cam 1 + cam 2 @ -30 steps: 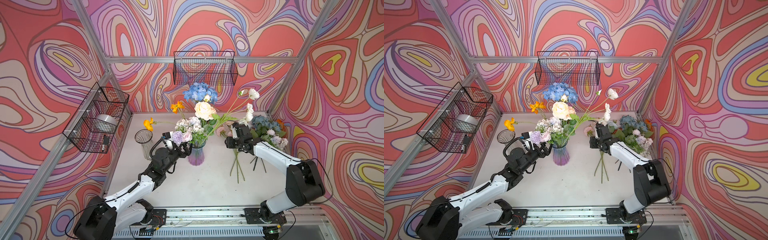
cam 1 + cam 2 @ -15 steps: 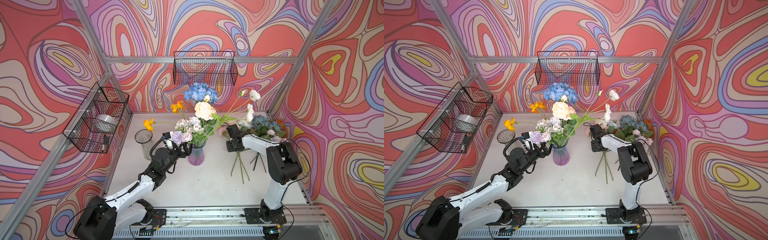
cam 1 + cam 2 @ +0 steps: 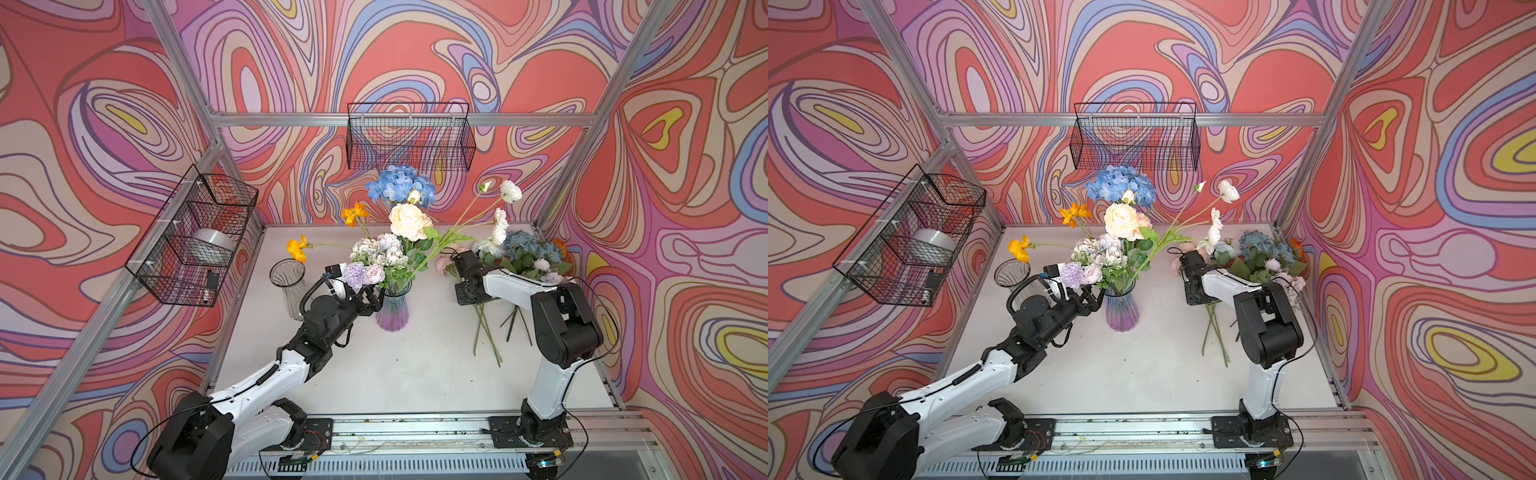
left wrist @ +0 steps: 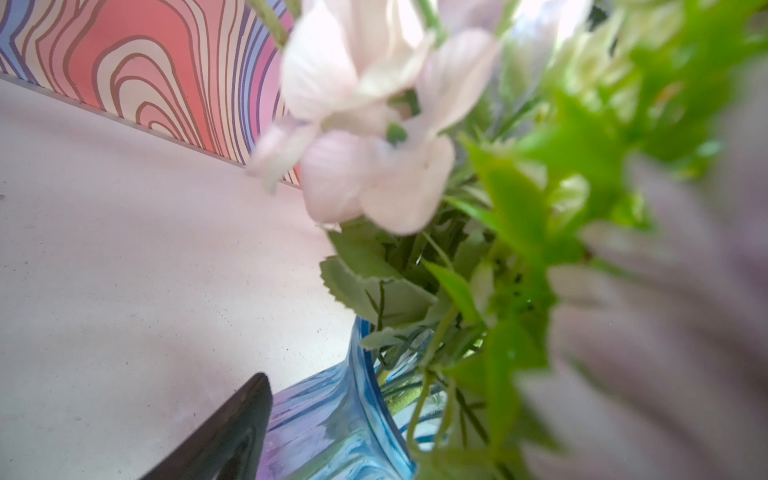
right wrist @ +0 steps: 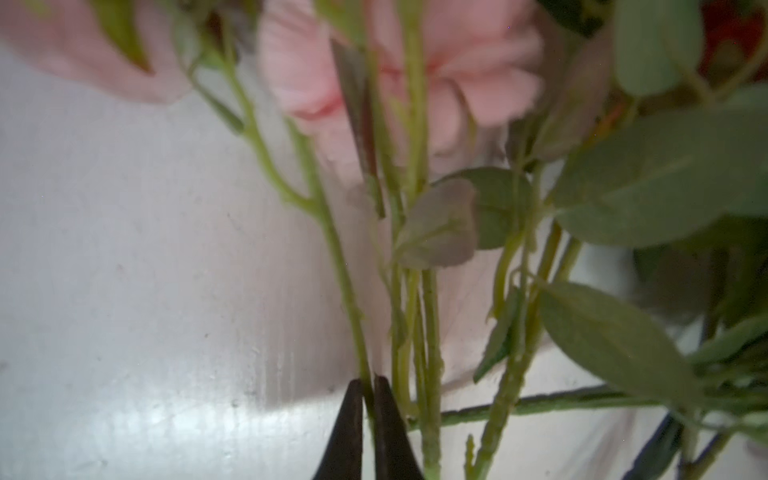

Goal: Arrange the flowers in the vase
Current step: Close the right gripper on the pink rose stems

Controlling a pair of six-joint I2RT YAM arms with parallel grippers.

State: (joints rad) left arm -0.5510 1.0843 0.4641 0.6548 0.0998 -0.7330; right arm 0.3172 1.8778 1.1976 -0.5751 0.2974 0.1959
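The blue-purple glass vase (image 3: pixel 392 313) (image 3: pixel 1122 316) (image 4: pixel 332 424) stands mid-table and holds a blue hydrangea (image 3: pixel 401 187), a cream rose (image 3: pixel 409 220), orange poppies (image 3: pixel 353 212), white poppies (image 3: pixel 509 191) and a lilac-pink bunch (image 3: pixel 365 272). My left gripper (image 3: pixel 372 300) (image 3: pixel 1091 300) is open at the vase's left side; one finger (image 4: pixel 232 436) lies against the glass. More flowers (image 3: pixel 523 253) lie in a pile at the right. My right gripper (image 3: pixel 468 296) (image 3: pixel 1196 296) (image 5: pixel 368 388) points down there, shut on a thin green stem (image 5: pixel 353 316) below a pink bloom (image 5: pixel 399 70).
A second, clear glass vase (image 3: pixel 289 286) stands left of my left arm. Loose stems (image 3: pixel 486 332) trail toward the front from the pile. Wire baskets hang on the back wall (image 3: pixel 409 137) and the left wall (image 3: pixel 195 237).
The right arm folded its elbow back, its gripper settled onto the stems by the pile, and its jaws closed on one stem. The left arm stayed still.
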